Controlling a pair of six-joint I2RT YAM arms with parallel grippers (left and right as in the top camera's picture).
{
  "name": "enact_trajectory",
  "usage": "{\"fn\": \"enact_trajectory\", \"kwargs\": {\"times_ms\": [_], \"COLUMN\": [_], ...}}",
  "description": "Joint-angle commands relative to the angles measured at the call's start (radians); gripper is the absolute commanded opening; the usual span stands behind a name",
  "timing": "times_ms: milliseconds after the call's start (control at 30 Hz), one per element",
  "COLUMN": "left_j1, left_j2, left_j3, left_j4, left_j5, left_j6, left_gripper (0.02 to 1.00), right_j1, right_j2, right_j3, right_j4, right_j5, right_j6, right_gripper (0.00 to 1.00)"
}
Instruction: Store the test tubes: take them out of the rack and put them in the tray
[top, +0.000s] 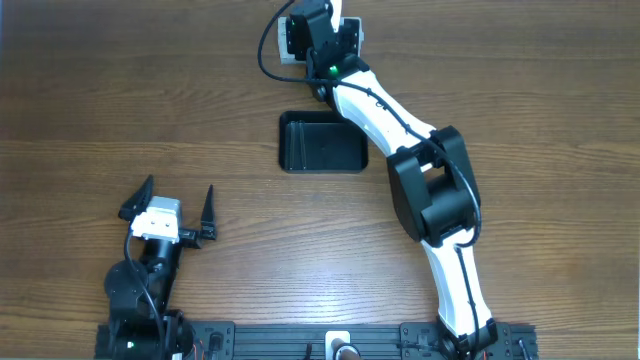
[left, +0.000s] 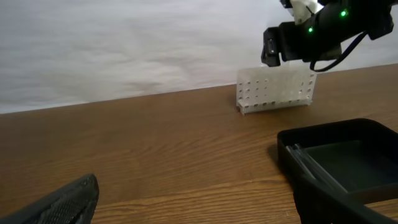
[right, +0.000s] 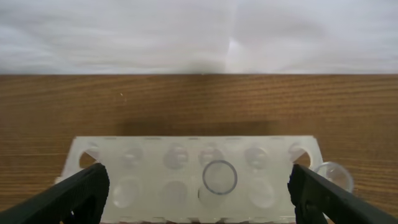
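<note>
The right gripper (right: 198, 185) is hovering over the rack (top: 287, 46), which is standing at the middle of the tabletop's (top: 520, 80) far edge. Its fingers are standing wide, one over each end of the rack, and are holding nothing. From above, the arm is hiding most of the rack. The right wrist view is looking down into the holes, where one tube (right: 219, 177) is standing upright in the nearer row. A second clear rim (right: 336, 175) is showing just off one end of the rack.

The tray (top: 322, 143) is lying near the tabletop's middle, just short of the rack. The left wrist view is showing a thin clear thing (left: 313, 167) along the tray's inner wall; what it is I cannot tell.

The left gripper (top: 179, 186) is resting toward the near left corner, spread wide and holding nothing.
</note>
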Motion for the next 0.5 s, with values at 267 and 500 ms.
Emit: {"fn": "enact_trajectory", "kwargs": {"times_ms": [267,500], "left_j1": [0.005,0.005], "left_j2": [-0.006,-0.006], "left_j3": [-0.006,-0.006], "left_j4": [0.000,0.000], "left_j5": [0.010,0.009], "left_j6": [0.007,0.007], "left_gripper": [1.000,1.000], "right_j1": [-0.010,-0.011], "right_j2": [0.019,0.019], "right_j3": [0.022,0.022], "right_j4": [0.010,0.002], "right_j5": [0.003,0.003], "right_j6": [-0.007,-0.007], "right_gripper": [0.748,0.647]}}
